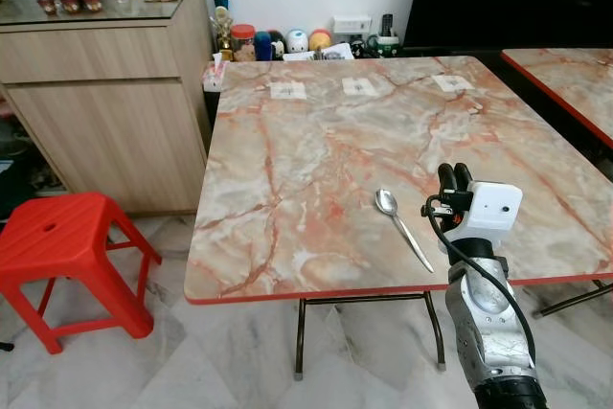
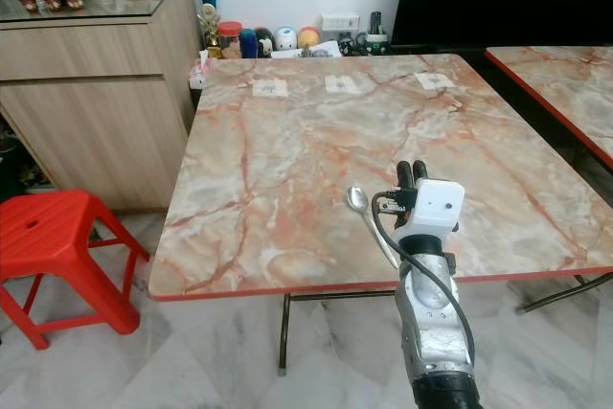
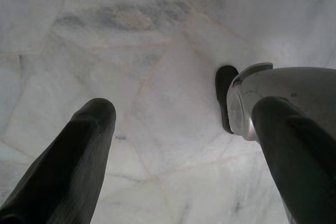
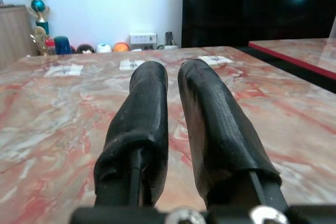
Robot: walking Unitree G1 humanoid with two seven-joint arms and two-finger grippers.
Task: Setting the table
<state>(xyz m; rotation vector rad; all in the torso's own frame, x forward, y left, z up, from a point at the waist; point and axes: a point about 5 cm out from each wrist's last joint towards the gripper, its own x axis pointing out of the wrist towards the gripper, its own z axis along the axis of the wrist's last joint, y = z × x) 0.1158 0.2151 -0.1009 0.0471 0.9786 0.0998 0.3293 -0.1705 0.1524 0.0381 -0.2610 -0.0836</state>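
- Metal spoon [image 1: 401, 226] lies flat on the marble table [image 1: 316, 150] near its front edge, bowl toward 11 o'clock, handle toward 5 — plausibly a place setting begun.
- Right gripper [image 1: 456, 177] hovers just beside the spoon at its 3 o'clock, fingers nearly together, holding nothing.
- Left gripper [image 3: 184, 145] hangs idle over the floor, fingers wide — empty.
- Red plastic stool [image 1: 62, 246] stands at the table's 9 o'clock.

Head eyes look down at the table [image 1: 316, 141]; left wrist faces floor [image 3: 157, 35]
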